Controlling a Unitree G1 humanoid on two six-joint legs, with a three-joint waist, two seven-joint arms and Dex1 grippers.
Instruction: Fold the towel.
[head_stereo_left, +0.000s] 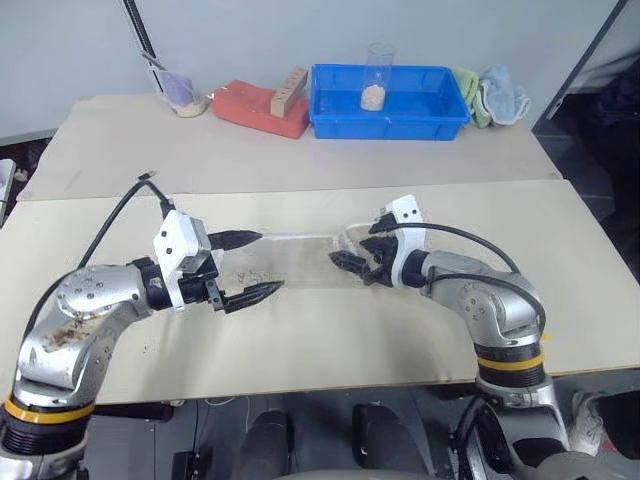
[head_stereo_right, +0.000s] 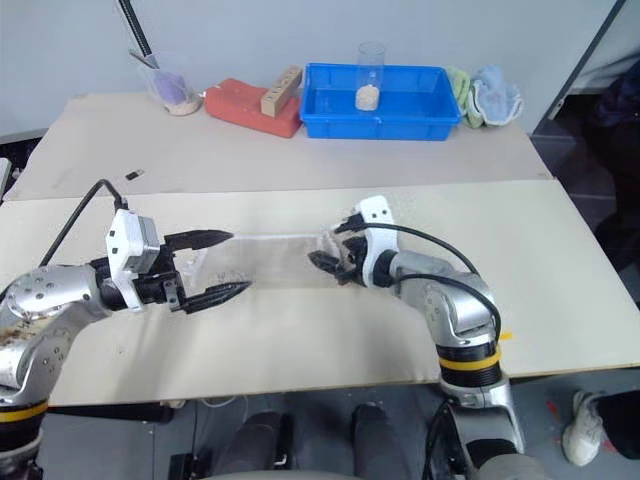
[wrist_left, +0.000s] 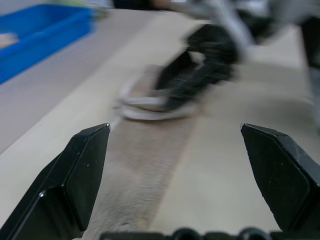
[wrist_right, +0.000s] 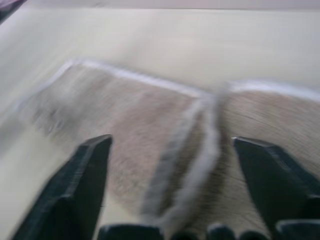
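- The towel, a beige-grey rectangle of terry cloth with white stitched edging, lies on the near table between the two grippers, its colour close to the tabletop's.
- Its end toward the right gripper looks turned over on itself: the right wrist view shows a white edge running across the pile, one layer over another.
- Judging by that, a first fold seems laid; the cloth is still long, so further folding and squaring up probably remain.
- The right gripper's two black fingers stand wide apart just above the doubled end, holding nothing.
- The left gripper hovers over the towel's other end, jaws also spread wide and empty.
- The surface is a pale beige tabletop, with a seam to a second table behind.
- On the far table stand a blue plastic tray with a clear cup in it, a red block, and green and light blue cloths at the tray's right.
- A grey wall closes the room behind.
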